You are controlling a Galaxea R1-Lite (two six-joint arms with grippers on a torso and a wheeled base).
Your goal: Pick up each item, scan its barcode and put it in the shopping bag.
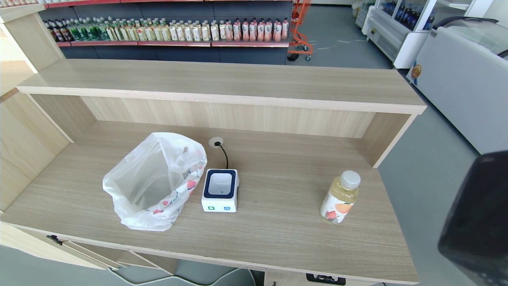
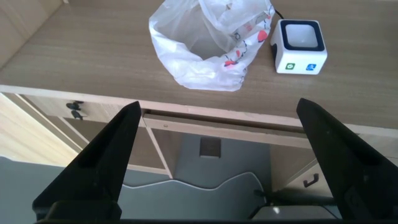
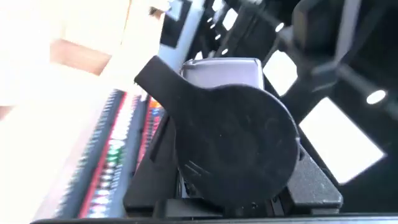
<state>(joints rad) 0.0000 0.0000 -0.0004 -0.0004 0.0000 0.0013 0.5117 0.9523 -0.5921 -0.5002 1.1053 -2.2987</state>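
A juice bottle (image 1: 340, 196) with a white cap and a fruit label stands upright at the right end of the wooden counter. The white plastic shopping bag (image 1: 155, 180) with a fruit print sits open-mouthed at the left, also the shopping bag (image 2: 208, 43) in the left wrist view. Just right of it is the white barcode scanner (image 1: 220, 190), window facing up, seen too as the scanner (image 2: 300, 45). My left gripper (image 2: 219, 104) hangs open above and in front of the counter's front edge, holding nothing. A black part of my right arm (image 1: 476, 218) is off the counter's right end.
A raised back ledge (image 1: 222, 85) and side walls enclose the counter (image 1: 278, 222). The scanner's black cable (image 1: 224, 153) runs to a grommet behind it. Drawers with handles (image 2: 74, 111) sit under the front edge. Drink shelves and freezers stand farther off.
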